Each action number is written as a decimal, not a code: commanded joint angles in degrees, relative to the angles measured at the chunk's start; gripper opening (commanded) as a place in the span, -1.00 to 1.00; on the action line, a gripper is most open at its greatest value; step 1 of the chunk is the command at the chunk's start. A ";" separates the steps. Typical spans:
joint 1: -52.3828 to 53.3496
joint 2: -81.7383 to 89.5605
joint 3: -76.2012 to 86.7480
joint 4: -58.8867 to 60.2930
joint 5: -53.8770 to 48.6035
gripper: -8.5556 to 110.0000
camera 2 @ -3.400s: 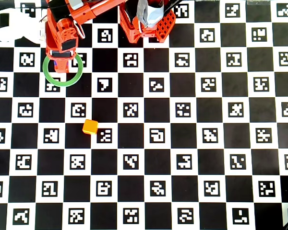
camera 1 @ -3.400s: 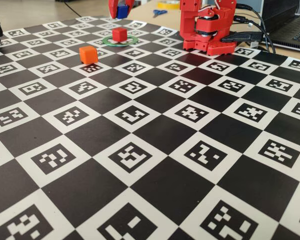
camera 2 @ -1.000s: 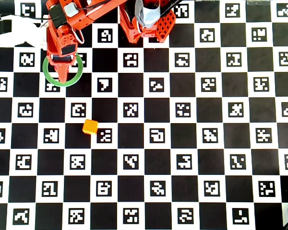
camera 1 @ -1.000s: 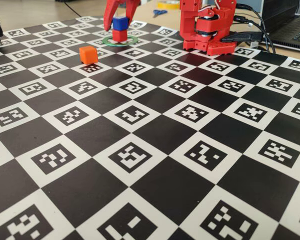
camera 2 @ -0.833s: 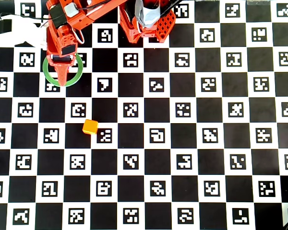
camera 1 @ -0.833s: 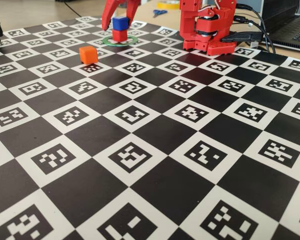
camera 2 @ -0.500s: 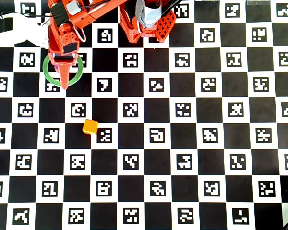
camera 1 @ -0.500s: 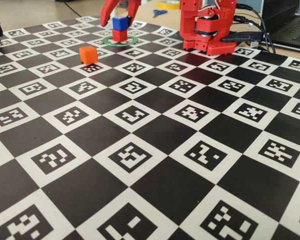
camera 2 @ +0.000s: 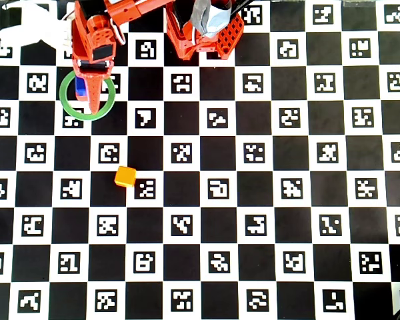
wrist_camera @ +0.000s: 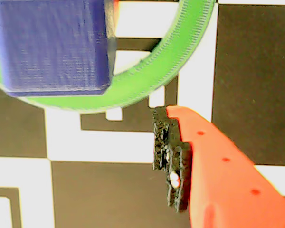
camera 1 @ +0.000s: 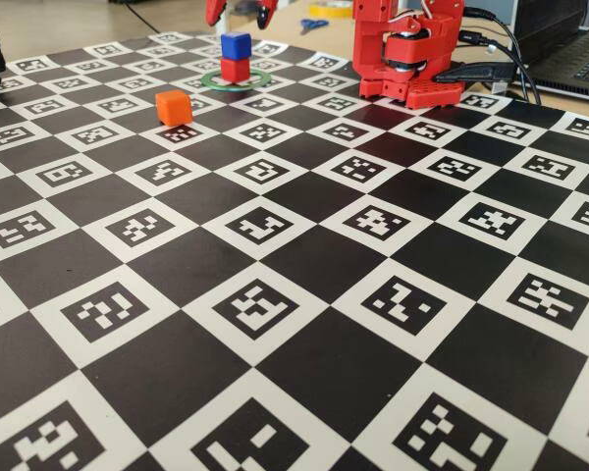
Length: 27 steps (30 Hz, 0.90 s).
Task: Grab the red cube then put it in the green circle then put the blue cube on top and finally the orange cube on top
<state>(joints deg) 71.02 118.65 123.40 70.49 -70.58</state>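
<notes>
The red cube [camera 1: 235,69] sits inside the green circle [camera 1: 258,78] near the far left corner of the desk [camera 1: 304,255] as the fixed view shows it, and the blue cube [camera 1: 236,45] rests squarely on top of it, edges roughly in line. In the wrist view the blue cube [wrist_camera: 52,45] fills the upper left, with the green circle [wrist_camera: 175,52] curving round it. The hand [camera 1: 240,13] hangs just above the stack with its jaws spread and nothing between them; it touches neither cube. One fingertip [wrist_camera: 168,156] shows in the wrist view, clear of the blue cube. The orange cube [camera 1: 174,107] lies alone on the desk, near the stack but well apart from it, on the side toward the fixed camera; the overhead view places the orange cube [camera 2: 125,176] below and to the right of the green circle [camera 2: 107,107]. Judgement: two of three placements are done, and fetching the orange cube is the step in hand. The hand should rise straight up before travelling, so that the fingers do not clip the stack, then descend with jaws aligned to the orange cube's flat faces.
</notes>
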 commanded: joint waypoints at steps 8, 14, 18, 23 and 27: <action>-4.39 4.92 -16.17 7.38 6.94 0.02; -9.67 3.78 -22.68 12.39 13.18 0.02; -13.36 1.58 -29.27 17.05 17.14 0.02; -18.28 -2.37 -37.97 22.50 22.76 0.02; -22.41 -5.98 -44.47 26.63 28.48 0.02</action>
<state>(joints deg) 51.50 113.47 87.71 94.75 -46.14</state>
